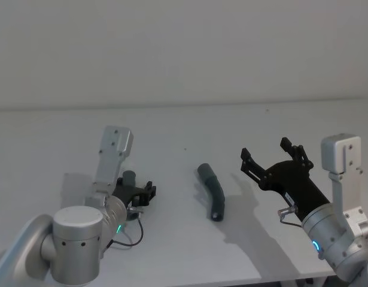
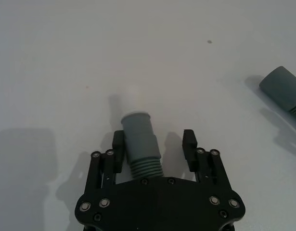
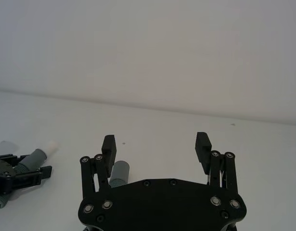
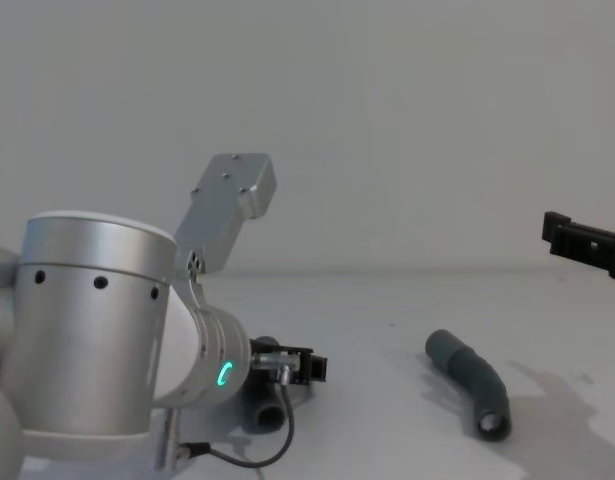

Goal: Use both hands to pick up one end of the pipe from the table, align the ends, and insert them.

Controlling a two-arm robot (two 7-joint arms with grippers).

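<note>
Two dark-grey pipe pieces lie on the white table (image 1: 172, 131). One pipe piece (image 2: 140, 144) with a white plug tip (image 2: 133, 94) sits between the jaws of my left gripper (image 2: 153, 139), at the table's left (image 1: 139, 192). One finger (image 2: 118, 144) touches it; a gap shows at the other finger (image 2: 188, 143), so the gripper is open. The other bent pipe piece (image 1: 212, 191) lies mid-table, its open collar (image 4: 492, 425) facing me. My right gripper (image 1: 273, 156) hangs open and empty above the table, to the right of that piece.
A pale wall rises behind the table's far edge (image 1: 184, 104). The table's front edge (image 1: 231, 281) runs much nearer me than the grippers. A thin black cable (image 1: 133, 236) loops under the left wrist.
</note>
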